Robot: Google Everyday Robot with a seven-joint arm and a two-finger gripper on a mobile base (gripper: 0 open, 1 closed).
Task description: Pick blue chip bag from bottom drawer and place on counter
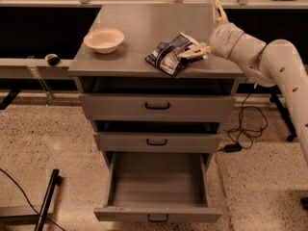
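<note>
The blue chip bag (169, 55) lies on the counter (144, 20), near its front right edge. My gripper (198, 28) is at the counter's right side, open wide. Its lower finger (193, 53) rests against the bag's right end and its upper finger (219, 9) points up and away. The bottom drawer (156, 214) is pulled fully out and nothing shows inside it. The two shallower drawers above it are slightly ajar.
A cream bowl (104, 39) sits on the counter's left side. A black cable (243, 131) loops on the floor to the right of the cabinet. A black stand leg (47, 198) lies at lower left. A low rail with a small dark object (52, 59) runs on the left.
</note>
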